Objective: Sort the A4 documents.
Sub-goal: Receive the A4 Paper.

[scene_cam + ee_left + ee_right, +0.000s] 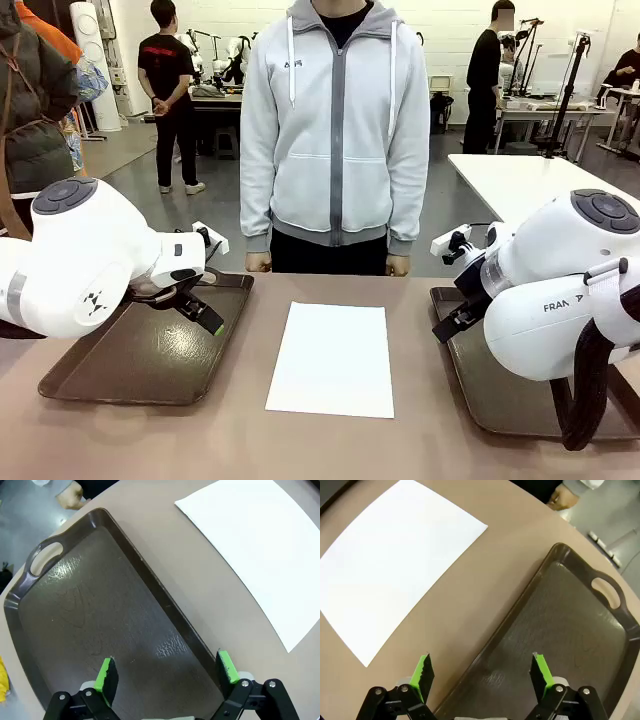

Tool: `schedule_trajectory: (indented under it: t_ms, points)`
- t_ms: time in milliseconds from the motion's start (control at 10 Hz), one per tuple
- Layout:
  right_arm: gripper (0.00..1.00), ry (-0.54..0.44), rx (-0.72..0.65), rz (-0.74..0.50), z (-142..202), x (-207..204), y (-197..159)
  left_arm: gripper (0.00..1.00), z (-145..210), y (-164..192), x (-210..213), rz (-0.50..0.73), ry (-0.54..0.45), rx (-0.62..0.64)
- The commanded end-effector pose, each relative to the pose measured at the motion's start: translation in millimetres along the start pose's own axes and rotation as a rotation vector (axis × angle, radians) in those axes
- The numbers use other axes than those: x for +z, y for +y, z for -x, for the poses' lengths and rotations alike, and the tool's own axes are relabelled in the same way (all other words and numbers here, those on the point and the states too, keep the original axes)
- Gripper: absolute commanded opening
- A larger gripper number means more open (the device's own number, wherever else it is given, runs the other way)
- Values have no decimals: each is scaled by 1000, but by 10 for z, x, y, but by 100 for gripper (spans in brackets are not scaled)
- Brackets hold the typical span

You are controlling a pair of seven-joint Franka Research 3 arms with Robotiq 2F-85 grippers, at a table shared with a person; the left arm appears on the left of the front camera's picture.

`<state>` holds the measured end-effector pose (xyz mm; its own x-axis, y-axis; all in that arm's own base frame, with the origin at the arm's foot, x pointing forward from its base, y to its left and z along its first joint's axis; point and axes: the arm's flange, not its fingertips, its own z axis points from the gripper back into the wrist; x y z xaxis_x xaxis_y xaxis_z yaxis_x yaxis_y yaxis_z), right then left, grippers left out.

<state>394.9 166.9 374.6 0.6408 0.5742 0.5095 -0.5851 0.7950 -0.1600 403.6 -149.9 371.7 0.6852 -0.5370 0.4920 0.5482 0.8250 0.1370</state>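
**Brown table is carrying white paper midway between two open grippers**

Over the brown table [250, 440], the left gripper [166, 669] is hanging with its jaws spread wide and gripping nothing. One green pad is sitting above the inner end of the left tray [100, 610], the other at or just past its rim. The right gripper [481, 671] is hanging the same way, jaws wide apart and empty. One of its pads is over the right tray [570, 630] and the other is over bare table just past the rim.

The A4 documents [332, 358] are lying flat between the two trays, touching neither. Their long axis is running from the robot's side toward the person. Whether this is one sheet or a thin pile I cannot tell.

From each gripper the paper is lying inward, toward the table's middle, and the right gripper is looking slightly nearer. Nothing but a tray rim is standing in either path. The person's hands [258, 262] are hanging just behind the far edge, apart from the paper. Lying flat, the paper is offering no raised edge, so pinching it is probably going to be awkward.
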Motion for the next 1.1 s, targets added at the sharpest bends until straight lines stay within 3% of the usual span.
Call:
schedule_trajectory:
  t_ms: [0,1000]
  points:
    - [100,0,0,0,0,0,1,100,0,-1,0,0,0,0]
    - [100,0,0,0,0,0,1,100,0,-1,0,0,0,0]
